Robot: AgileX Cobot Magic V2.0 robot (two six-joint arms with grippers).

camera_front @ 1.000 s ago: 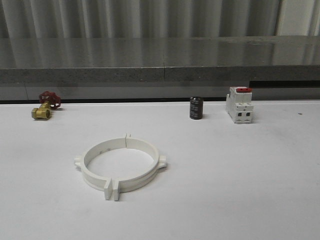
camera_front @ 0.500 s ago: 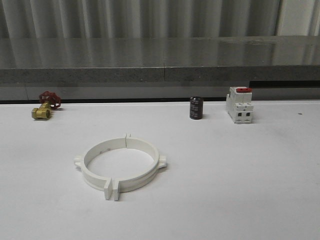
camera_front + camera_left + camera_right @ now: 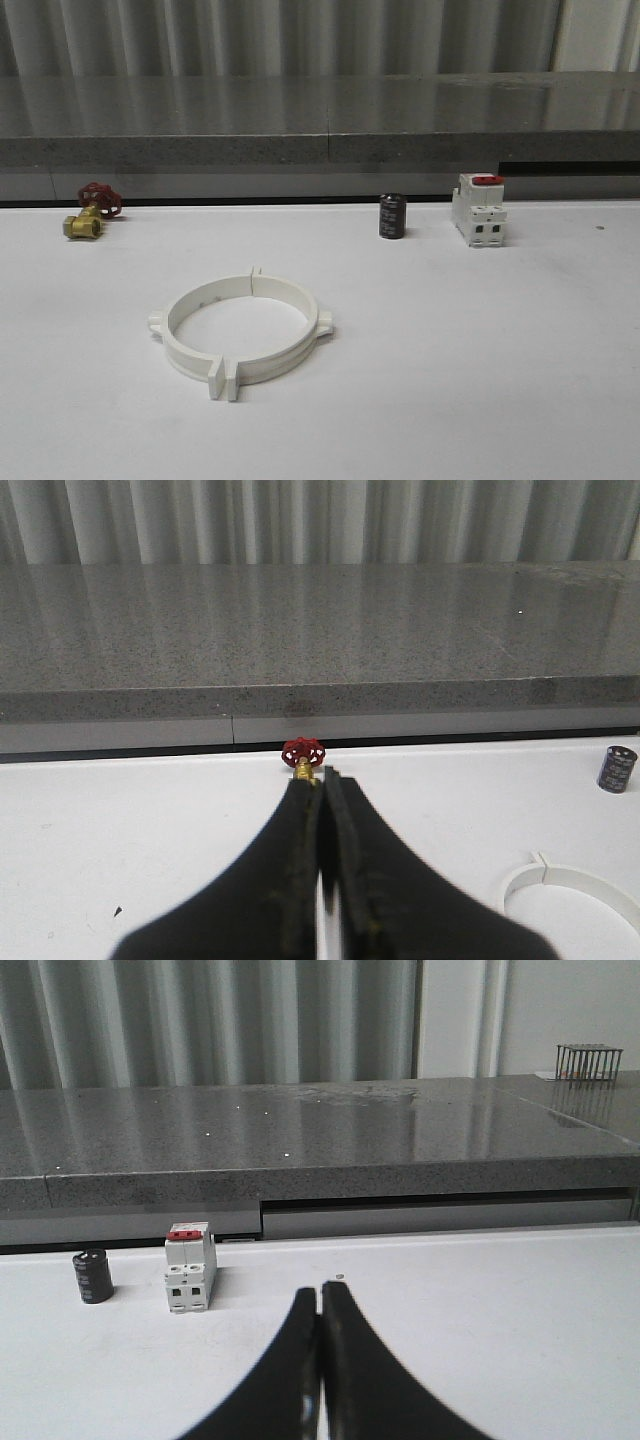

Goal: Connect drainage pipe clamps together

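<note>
The two white drainage pipe clamps (image 3: 240,332) lie on the table left of centre, their end tabs meeting so they form one closed ring. A part of that ring (image 3: 570,905) shows in the left wrist view, off to the side of my left gripper (image 3: 322,780), which is shut with nothing between its black fingers and held above the table. My right gripper (image 3: 320,1295) is shut and empty too, over bare table some way short of the breaker.
A brass valve with a red handle (image 3: 90,212) sits at the back left. A black cylinder (image 3: 392,216) and a white breaker with a red top (image 3: 479,210) stand at the back right. A grey stone ledge (image 3: 320,120) runs behind the table.
</note>
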